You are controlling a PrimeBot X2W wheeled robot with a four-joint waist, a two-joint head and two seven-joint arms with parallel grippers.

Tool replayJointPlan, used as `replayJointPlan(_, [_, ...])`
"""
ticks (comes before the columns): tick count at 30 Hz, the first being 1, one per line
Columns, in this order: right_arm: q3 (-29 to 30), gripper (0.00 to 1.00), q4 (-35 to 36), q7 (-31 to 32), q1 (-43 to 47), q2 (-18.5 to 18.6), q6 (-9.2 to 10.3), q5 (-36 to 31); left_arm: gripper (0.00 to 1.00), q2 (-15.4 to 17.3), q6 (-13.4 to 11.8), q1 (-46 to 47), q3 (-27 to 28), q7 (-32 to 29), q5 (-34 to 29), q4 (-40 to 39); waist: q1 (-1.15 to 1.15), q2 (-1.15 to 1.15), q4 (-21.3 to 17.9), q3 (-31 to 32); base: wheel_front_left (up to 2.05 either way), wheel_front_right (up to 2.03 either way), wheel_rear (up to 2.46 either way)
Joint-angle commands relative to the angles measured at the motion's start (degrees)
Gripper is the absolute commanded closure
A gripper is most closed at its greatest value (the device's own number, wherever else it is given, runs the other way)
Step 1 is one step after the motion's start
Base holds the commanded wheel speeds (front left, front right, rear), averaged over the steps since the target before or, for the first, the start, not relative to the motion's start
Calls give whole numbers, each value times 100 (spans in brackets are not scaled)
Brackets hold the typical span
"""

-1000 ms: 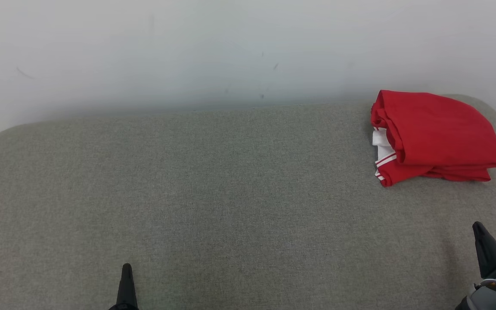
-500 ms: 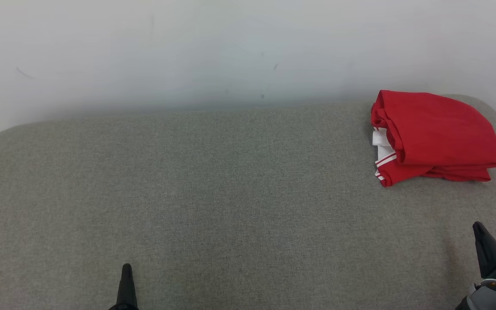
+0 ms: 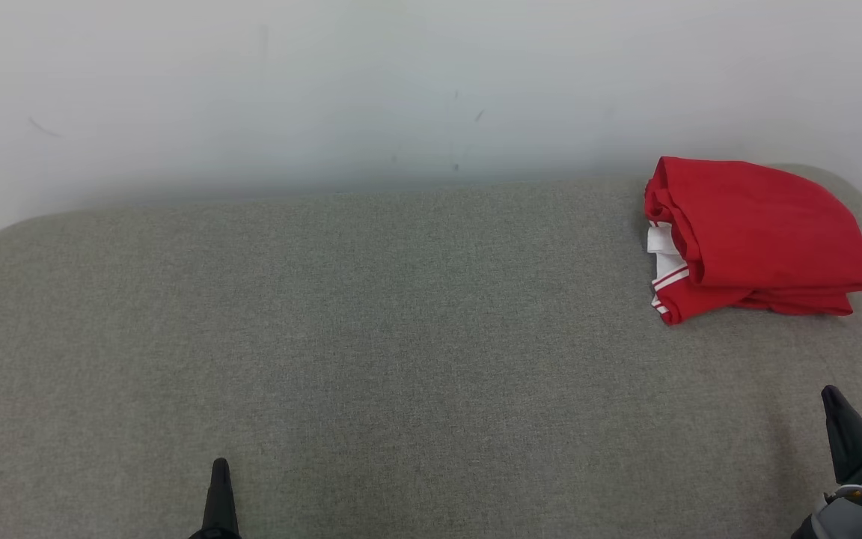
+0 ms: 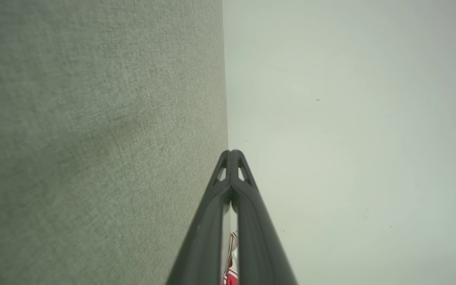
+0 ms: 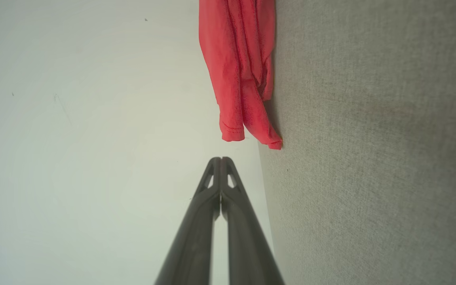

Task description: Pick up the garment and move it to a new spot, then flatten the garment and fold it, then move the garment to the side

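Folded red garment [image 3: 764, 236] with white-striped trim lies on grey woven worktop [image 3: 401, 337]. My left end effector [image 3: 219, 468] and right end effector [image 3: 831, 397] are clenched, apart from it

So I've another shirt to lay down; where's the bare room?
The grey surface is bare from its left edge across to the folded red garment, and along the near side between the left gripper and right gripper. Only the far right corner, where the garment lies by the white wall, is taken.
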State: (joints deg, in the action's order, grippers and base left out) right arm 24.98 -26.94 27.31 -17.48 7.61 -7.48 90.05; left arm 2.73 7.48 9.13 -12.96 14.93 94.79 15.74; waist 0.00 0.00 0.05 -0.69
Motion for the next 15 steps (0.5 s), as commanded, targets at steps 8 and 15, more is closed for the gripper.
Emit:
replayJointPlan(8, [9, 100, -11, 32, -36, -13, -2, -13, 100, 27, 12, 17, 7, 13, 41, 16, 0, 0, 0, 0, 0, 0, 0])
replayJointPlan(15, [11, 100, -11, 25, -36, -15, -2, -17, 100, 27, 12, 17, 7, 13, 41, 16, 0, 0, 0, 0, 0, 0, 0])
